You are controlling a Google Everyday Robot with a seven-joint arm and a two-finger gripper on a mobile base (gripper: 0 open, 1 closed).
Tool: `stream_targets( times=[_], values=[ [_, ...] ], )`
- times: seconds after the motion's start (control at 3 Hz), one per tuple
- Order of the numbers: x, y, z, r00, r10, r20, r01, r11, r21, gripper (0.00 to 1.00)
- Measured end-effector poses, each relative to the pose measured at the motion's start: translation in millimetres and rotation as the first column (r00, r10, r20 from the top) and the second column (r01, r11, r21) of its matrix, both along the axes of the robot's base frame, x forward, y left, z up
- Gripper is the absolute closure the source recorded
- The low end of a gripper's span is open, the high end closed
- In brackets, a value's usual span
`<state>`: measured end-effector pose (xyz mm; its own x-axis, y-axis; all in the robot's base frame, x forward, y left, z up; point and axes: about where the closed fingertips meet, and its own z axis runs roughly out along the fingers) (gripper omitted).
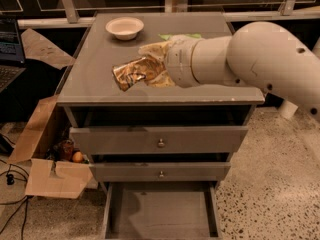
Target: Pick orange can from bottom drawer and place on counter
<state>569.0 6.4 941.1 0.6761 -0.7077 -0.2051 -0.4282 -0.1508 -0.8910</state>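
My gripper [142, 73] is shut on the orange can [129, 74], a shiny golden-brown can held tilted on its side just above the counter [90, 79], over its front middle. The big white arm [250, 59] reaches in from the right and covers the counter's right side. The bottom drawer [160, 211] is pulled open at the foot of the cabinet and its grey floor is bare.
A white bowl [124, 27] stands at the counter's back left. A green snack bag [172, 36] peeks out behind the arm. Two shut drawer fronts with knobs [160, 143] sit above the open drawer. An open cardboard box [47, 159] holding a small orange fruit [77, 157] stands left of the cabinet.
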Motion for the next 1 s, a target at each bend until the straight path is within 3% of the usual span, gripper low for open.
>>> stream_targets(
  times=[0.33,1.0],
  values=[
    [38,-5,10,0.9961,-0.086,0.018,0.086,0.996,0.01,1.0],
    [83,0,4,0.9921,-0.125,-0.013,0.125,0.992,0.005,1.0]
  ],
)
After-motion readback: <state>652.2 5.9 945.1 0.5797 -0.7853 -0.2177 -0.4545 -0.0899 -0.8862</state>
